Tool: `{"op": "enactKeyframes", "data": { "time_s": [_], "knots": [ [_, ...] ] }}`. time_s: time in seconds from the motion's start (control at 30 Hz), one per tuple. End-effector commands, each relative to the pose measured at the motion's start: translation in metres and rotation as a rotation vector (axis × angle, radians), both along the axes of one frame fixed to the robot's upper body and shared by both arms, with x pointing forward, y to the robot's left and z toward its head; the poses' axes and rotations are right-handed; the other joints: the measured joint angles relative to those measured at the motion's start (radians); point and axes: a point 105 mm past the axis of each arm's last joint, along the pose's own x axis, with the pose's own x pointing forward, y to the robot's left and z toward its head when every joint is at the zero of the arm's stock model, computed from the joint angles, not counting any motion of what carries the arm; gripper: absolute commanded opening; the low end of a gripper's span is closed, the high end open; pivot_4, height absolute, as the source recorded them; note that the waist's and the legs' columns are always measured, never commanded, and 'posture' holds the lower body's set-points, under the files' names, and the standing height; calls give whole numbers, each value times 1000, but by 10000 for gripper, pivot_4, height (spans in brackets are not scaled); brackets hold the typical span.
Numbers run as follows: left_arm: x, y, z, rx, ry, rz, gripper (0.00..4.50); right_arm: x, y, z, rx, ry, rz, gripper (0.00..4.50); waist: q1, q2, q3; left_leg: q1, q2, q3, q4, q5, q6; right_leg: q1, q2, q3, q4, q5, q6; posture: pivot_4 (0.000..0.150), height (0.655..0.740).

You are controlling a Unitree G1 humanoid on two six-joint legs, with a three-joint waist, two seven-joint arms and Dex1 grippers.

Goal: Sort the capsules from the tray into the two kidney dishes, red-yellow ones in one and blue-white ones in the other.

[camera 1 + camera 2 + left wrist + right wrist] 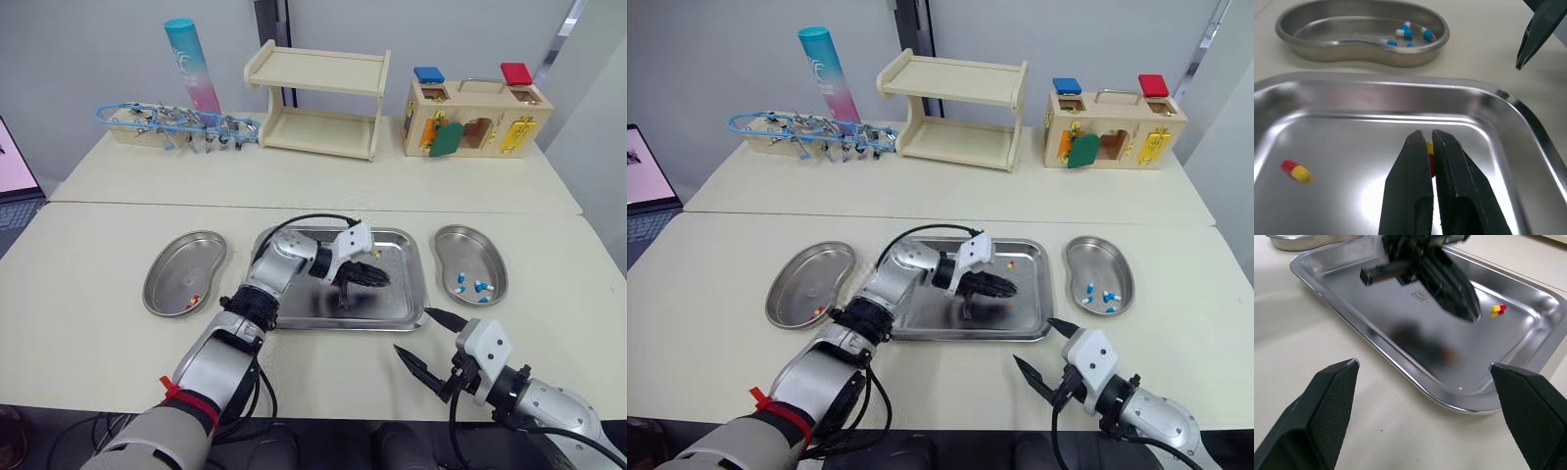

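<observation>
In the head view my left fingers (367, 276) are raised above the tray (294, 325), and from here I cannot judge their gap. The left kidney dish (157, 279), behind them on the wrist side, already has a few red-yellow pieces. The right kidney dish (502, 264), beyond their tips, has the blue-white capsules (480, 287). My right fingers (416, 368) hang spread wide over the worktop (88, 323), just off the near corner of the tray, with nothing in them. The wooden shelf (318, 98) and the box with locks (475, 117) are well apart from both. In the left wrist view the left fingers are nearly together, with only a thin slit, and a red-yellow capsule (1430, 149) sits in this slit at the tips. I judge they are pinched on it. Such a capsule should be very light, smooth and thin-shelled, so I think it can squirt out or dent under hard pressure, and the best hold is across the middle of its length. A second red-yellow capsule (1295, 171) lies loose to one side of the fingers. In the right wrist view the right fingers stand far apart, and this loose capsule lies just beside the left tips. On the way to the left dish, only the raised rim of the tray is an obstacle.
</observation>
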Motion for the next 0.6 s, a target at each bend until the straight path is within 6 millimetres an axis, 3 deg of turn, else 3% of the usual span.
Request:
{"op": "enactKeyframes", "data": {
  "time_s": [0.03,0.23,0.37,0.5,0.6],
  "knots": [
    [-2,5,26,-77,-29,9,96,2,2,9,8,-42,18,45000,-1,0,0,0,0,0,0,0,0,0,0,0,0,0,0,1500,7400],
    [-3,21,40,-107,-27,52,96,3,4,9,10,-44,30,45000,-1,0,0,0,0,0,0,0,0,0,0,0,0,0,0,1500,7400],
    [-9,47,57,-143,-23,97,96,5,7,13,-4,-64,63,45000,-4,0,0,0,0,0,0,0,0,0,0,0,0,0,0,1500,7400],
    [-15,105,82,-257,-15,284,96,8,17,19,-21,-92,157,45000,-11,1,0,0,0,-1,0,0,0,0,0,0,0,0,0,1500,7400],
    [-20,149,88,-257,-49,461,96,9,24,21,-26,-93,229,45000,-21,1,0,1,0,-1,-1,0,0,0,0,0,1,0,0,1500,7400]
  ]
}}
